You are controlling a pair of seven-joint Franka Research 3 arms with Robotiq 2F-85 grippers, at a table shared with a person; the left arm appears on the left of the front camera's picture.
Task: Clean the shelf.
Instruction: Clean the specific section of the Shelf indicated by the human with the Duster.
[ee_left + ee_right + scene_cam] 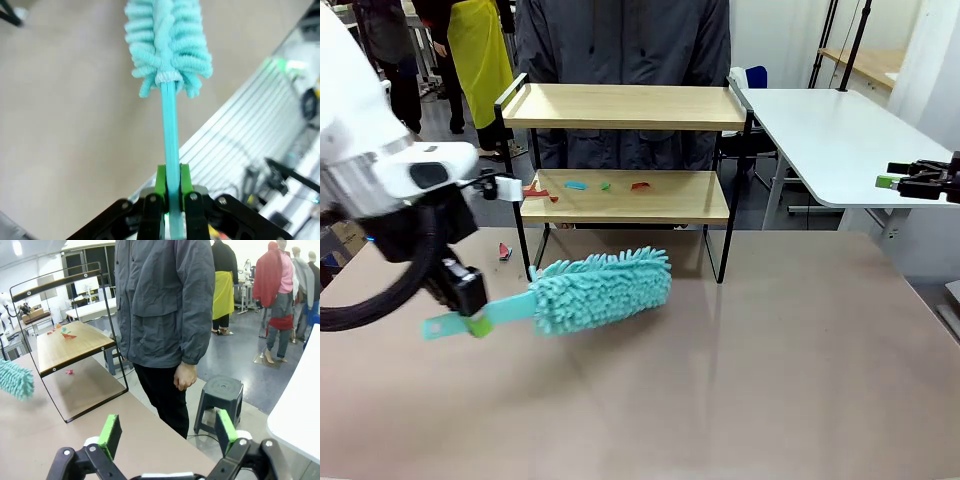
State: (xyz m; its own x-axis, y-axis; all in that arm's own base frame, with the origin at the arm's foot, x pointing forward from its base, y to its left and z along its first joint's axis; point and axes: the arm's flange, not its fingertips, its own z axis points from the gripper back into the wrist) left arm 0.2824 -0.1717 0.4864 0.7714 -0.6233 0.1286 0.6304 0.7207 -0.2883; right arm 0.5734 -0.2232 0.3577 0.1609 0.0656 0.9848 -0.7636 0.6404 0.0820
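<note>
A small two-tier shelf [620, 106] with pale wooden boards in a thin black frame stood at the far side of a brown table [740, 380]; a person [620, 40] in a dark grey jacket stood right behind the shelf. Small scraps [605, 185] in red, blue and green lay scattered on the lower board of the shelf; one more red scrap [505, 250] lay on the table beside the shelf's left legs.

In front of the shelf, just by its left legs, a fluffy teal duster [605, 288] lay low over the table; its flat teal handle [510, 312] ran out to the left of the shelf. The left claw [472, 320] was clenched on that handle; in the left wrist view the left claw [172, 192] had both green pads [161, 182] pressed flat against the handle [170, 135], with the duster head [170, 45] beyond.

Well to the right of the shelf, the right claw [892, 181] hung over a white side table [830, 130]; in the right wrist view the right claw [167, 430] was released, its pads [110, 432] spread wide with nothing between them; past them were the shelf [70, 347] seen from its end, the person's hand [184, 376] hanging down, and a dark stool [220, 390].
</note>
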